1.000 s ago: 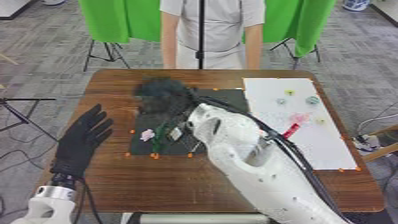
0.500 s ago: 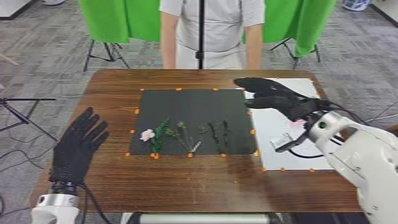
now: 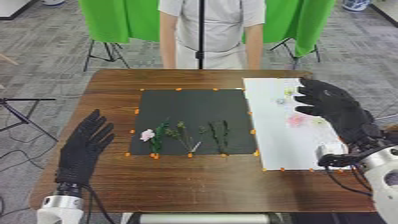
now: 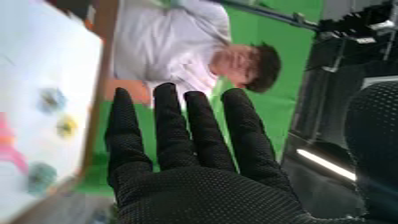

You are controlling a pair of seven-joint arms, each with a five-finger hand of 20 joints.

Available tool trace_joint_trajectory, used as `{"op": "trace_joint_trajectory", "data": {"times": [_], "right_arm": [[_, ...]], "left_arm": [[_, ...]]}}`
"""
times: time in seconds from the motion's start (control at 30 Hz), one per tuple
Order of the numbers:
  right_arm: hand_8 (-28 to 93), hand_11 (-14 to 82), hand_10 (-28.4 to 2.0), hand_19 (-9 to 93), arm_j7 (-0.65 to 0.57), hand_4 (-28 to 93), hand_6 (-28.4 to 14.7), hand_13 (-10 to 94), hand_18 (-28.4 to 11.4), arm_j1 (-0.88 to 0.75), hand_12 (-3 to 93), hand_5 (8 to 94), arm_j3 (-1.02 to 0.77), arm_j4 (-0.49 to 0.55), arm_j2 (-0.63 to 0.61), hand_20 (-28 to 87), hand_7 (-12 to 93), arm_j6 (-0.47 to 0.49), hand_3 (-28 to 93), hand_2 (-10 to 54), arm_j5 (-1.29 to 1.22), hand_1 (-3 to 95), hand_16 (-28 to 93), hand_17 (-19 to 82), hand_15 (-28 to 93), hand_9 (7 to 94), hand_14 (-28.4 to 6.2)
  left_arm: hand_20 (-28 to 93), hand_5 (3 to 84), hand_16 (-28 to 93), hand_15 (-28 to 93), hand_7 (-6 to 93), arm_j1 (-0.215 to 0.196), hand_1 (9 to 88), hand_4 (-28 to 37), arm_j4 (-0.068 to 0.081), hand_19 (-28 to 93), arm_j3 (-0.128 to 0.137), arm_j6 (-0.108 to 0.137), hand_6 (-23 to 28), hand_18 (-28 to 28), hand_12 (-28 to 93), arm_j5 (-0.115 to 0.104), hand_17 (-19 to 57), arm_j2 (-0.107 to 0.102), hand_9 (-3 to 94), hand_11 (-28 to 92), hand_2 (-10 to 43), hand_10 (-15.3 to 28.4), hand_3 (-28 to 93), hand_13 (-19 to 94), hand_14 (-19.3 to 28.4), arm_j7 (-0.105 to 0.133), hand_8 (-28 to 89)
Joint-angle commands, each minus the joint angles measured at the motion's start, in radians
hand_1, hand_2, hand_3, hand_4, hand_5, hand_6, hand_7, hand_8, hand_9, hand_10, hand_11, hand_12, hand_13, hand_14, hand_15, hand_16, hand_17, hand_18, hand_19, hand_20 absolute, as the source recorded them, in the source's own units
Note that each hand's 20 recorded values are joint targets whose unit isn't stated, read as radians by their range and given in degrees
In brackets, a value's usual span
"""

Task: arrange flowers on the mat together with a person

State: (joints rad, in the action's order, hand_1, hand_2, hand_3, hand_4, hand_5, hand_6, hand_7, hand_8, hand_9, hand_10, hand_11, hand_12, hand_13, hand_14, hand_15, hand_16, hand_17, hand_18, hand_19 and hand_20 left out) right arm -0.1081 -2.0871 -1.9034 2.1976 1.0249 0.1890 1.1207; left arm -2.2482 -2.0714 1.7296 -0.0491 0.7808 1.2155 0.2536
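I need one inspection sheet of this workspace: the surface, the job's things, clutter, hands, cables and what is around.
Surface: brown wooden table; dark mat in the middle, white sheet to its right.
Job's things: pink flower and green stems on the mat's near half; pink, yellow and blue-green flowers on the sheet.
Clutter: small orange bits along the edges of mat and sheet.
Hands: left open, left of the mat; right open, at the sheet's right side.
Cables: black, at both wrists.
Surroundings: green cloth, grey floor.
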Motion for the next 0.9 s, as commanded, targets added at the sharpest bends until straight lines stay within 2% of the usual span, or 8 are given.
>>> {"op": "trace_joint_trajectory", "data": {"times": [0.03,0.13,0.33,0.47,0.6,0.67,0.77,0.9], "right_arm": [[-7,5.1,-15.0,39,0.04,-25,-5.8,27,-22.5,-0.01,23.5,31.9,0.048,-0.009,0.028,25,11,-0.042,78,1.9,0.034,12.1,34,4,12,30.7,-12.9],[-8,7.2,-15.4,41,0.036,-25,-6.0,28,-22.5,-0.022,22.8,34.0,0.047,-0.003,0.038,25,13,-0.055,79,1.6,0.036,12.7,32,5,14,32.7,-12.8],[-8,8.0,-15.5,42,0.016,-25,-6.3,27,-22.5,-0.035,22.0,34.8,0.034,0.001,0.056,25,13,-0.027,79,1.6,0.029,13.1,31,5,15,32.9,-12.8],[-8,8.1,-15.5,42,0.014,-25,-6.3,27,-22.5,-0.033,21.8,34.7,0.043,-0.005,0.072,25,13,-0.017,79,1.7,0.033,13.2,30,5,16,32.8,-12.8],[-8,8.0,-15.5,42,0.01,-25,-6.2,27,-22.5,-0.029,21.8,34.4,0.044,-0.009,0.08,25,13,0.002,79,1.8,0.039,13.4,30,5,16,32.6,-12.8],[-8,7.9,-15.4,42,0.015,-25,-6.2,27,-22.5,-0.033,21.8,34.3,0.043,-0.008,0.078,25,13,-0.003,79,1.8,0.039,13.5,29,5,16,32.4,-12.9],[-8,7.9,-15.4,42,0.006,-25,-6.3,27,-22.5,-0.029,21.9,34.1,0.044,-0.013,0.074,25,13,0.0,79,1.8,0.032,13.5,29,5,17,32.4,-12.9],[-8,7.9,-15.4,42,0.006,-25,-6.3,27,-22.5,-0.022,21.9,33.7,0.048,-0.017,0.075,25,13,-0.001,79,1.8,0.037,13.4,29,5,17,32.4,-12.8]], "left_arm": [[8,28.1,4,20,19.4,-0.008,25.4,-27.5,0.005,41,-0.015,-0.011,3.0,22.5,17,0.003,-9.9,0.012,22.1,15,-4.0,10.9,72,18,13.5,-0.015,-10],[8,28.1,3,20,19.3,-0.005,25.4,-27.6,0.009,41,-0.014,-0.015,3.1,22.4,17,0.003,-9.9,0.017,22.1,15,-3.9,10.9,71,18,13.4,-0.023,-10],[9,25.7,4,20,19.3,-0.001,25.5,-27.5,0.01,41,-0.011,-0.017,2.5,22.3,17,0.002,-10.0,0.001,21.7,15,-3.6,10.8,71,18,13.5,-0.029,-10],[9,25.9,4,20,19.5,0.013,25.4,-27.6,0.019,41,-0.016,-0.032,2.6,22.2,17,0.004,-10.0,0.004,21.7,15,-3.6,10.7,71,18,13.6,-0.022,-10],[9,26.1,4,20,19.5,0.007,24.9,-27.9,0.017,41,-0.01,-0.045,2.7,22.3,17,0.004,-10.1,0.004,21.7,15,-3.7,10.8,71,18,13.6,-0.037,-10],[9,26.2,3,20,19.4,0.002,24.8,-28.0,0.017,41,-0.011,-0.035,2.7,22.3,17,0.0,-10.1,0.002,21.8,15,-3.8,10.9,71,18,13.6,-0.032,-10],[9,26.5,4,20,19.4,0.012,24.9,-28.1,0.021,41,-0.034,0.005,2.8,22.3,17,-0.018,-10.1,-0.008,22.2,15,-3.8,11.0,71,19,13.7,0.014,-10],[9,27.4,4,21,19.8,0.032,25.1,-28.2,0.028,41,-0.033,-0.014,2.9,22.4,17,-0.01,-10.1,-0.013,23.1,16,-3.6,11.2,72,19,13.7,0.005,-10]]}}
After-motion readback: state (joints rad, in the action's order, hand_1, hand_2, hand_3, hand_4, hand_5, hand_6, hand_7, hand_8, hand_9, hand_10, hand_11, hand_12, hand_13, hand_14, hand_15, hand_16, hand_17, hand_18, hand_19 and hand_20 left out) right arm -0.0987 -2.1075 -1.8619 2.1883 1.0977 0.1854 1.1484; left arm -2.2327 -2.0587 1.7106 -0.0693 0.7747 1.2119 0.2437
